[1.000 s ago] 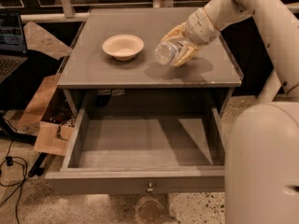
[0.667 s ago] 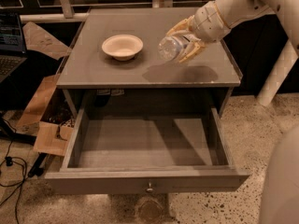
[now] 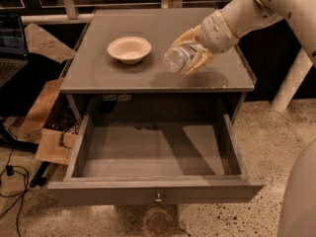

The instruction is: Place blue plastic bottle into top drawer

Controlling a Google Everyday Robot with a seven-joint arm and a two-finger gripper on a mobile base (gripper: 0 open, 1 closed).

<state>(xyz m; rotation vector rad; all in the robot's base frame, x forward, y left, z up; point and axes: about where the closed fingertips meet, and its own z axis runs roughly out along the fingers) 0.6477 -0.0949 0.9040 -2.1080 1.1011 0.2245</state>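
Cream multi-fingered robot hand (image 3: 190, 53) clamped on small clear blue plastic bottle (image 3: 177, 58), tilted over grey cabinet top (image 3: 113, 75), w/ grey wooden top drawer (image 3: 153, 194) open below.

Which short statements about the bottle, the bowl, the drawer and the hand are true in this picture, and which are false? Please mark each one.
1. The top drawer is pulled open. True.
2. The blue plastic bottle lies inside the drawer. False: it is held above the cabinet top, not over the drawer.
3. The bowl stands on the cabinet top, apart from the bottle. True.
4. The hand is open and holds nothing. False: it is shut on the bottle, over the right part of the cabinet top.
5. The bottle is held upright. False: it is held roughly sideways.
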